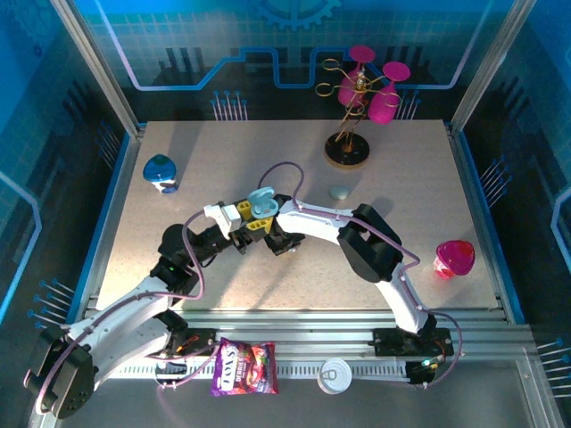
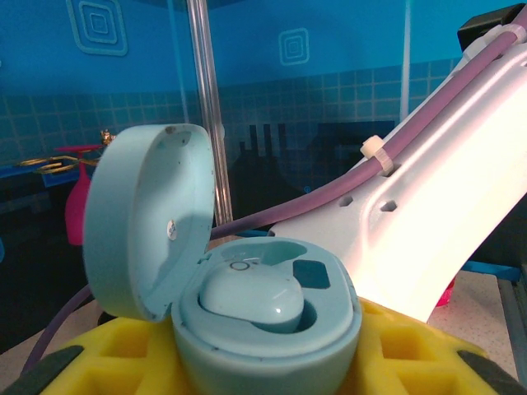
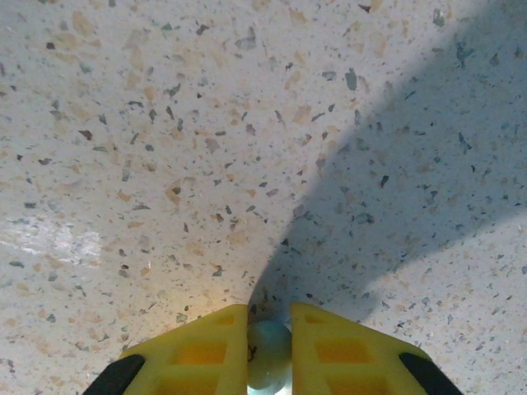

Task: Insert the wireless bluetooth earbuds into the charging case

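Light blue plastic makes up the case [image 2: 239,362], and its round lid [image 2: 140,222] stands open. The left pincer [image 2: 263,366] is closed on the case, and its yellow fingers [image 2: 412,350] squeeze it from both sides. One pale mint earbud [image 2: 251,300] sits in a hole inside the case. Next to it is a second hole with a dark patch [image 2: 310,274].

The right pincer [image 3: 268,317] points down at the speckled table [image 3: 165,164]. It pinches another tiny pale earbud [image 3: 269,362] between its yellow fingers [image 3: 206,346], which are nearly together.

From above, the case is in the middle of the table, and the white right arm [image 1: 375,250] bends over close to it. Farther off are a blue thing [image 1: 161,172], a small grey lump [image 1: 339,192], a pink cup [image 1: 455,259] and a wire stand [image 1: 348,147] with pink glasses [image 1: 384,102]. A purple snack bag [image 1: 244,367] and a white round lid [image 1: 337,374] lie at the near edge.
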You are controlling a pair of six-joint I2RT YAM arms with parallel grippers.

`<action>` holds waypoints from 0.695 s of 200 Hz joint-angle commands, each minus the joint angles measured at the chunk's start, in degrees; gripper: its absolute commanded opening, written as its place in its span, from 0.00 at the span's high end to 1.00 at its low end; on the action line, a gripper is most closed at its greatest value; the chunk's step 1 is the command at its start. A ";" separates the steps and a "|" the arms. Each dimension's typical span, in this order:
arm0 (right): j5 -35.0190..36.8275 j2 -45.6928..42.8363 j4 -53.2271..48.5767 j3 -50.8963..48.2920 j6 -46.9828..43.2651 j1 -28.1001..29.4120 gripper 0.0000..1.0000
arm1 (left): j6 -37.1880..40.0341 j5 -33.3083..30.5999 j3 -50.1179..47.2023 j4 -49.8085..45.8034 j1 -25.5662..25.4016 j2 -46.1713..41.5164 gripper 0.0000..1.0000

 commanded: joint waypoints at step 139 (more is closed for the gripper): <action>-3.46 -27.23 14.86 -27.70 1.66 -8.97 0.83 | -1.76 -0.50 2.92 1.68 -0.66 1.61 0.71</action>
